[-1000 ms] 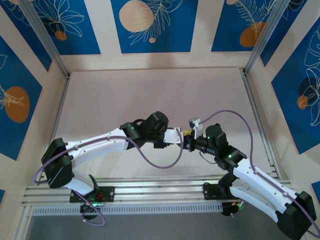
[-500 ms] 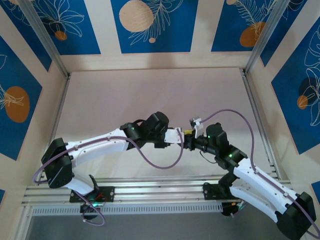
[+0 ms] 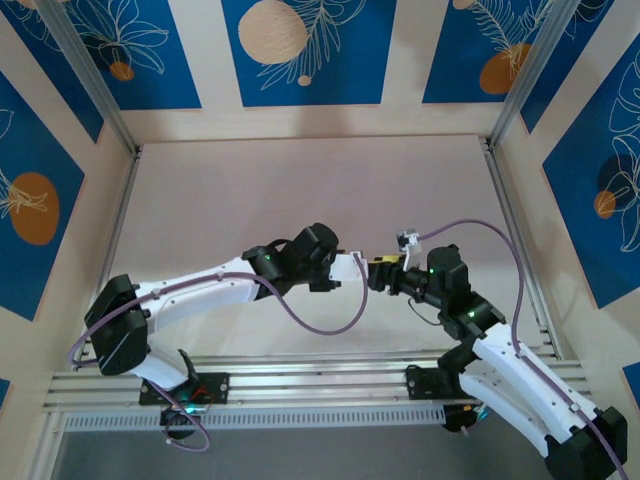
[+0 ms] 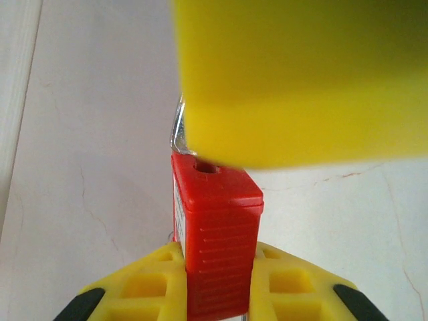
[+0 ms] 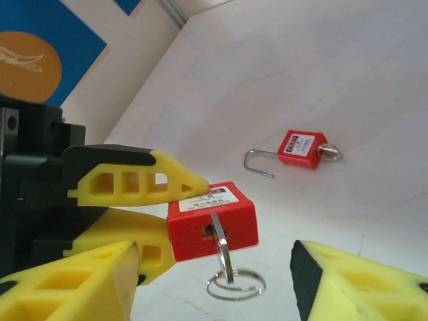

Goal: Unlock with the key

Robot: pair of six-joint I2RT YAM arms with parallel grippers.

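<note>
The left claw (image 4: 217, 267), with yellow lattice fingers, is clamping narrowly on a red ribbed plastic padlock (image 4: 217, 221). It is gripping the padlock by both sides at the lower middle of the left wrist view. There the padlock's silver key (image 4: 176, 130) is running up towards a blurred yellow block across the top of the frame.

The right claw (image 5: 214, 264) is standing wide. Its two yellow fingers (image 5: 73, 281) are sitting at the lower corners of the right wrist view and are holding nothing.

That view is showing what the left wrist view is partly hiding: a silver key (image 5: 221, 249) is sticking out of the padlock's end, with a wire ring (image 5: 234, 287) on it. The key is sitting in the gap between the right claw's fingers, apart from both. Further up and to the right in that frame, a second red padlock (image 5: 302, 148) with its hoop open is lying on the pale tabletop (image 5: 348, 80).

In the overhead view the two claws are facing each other tip to tip, close together, just below the frame's centre.
</note>
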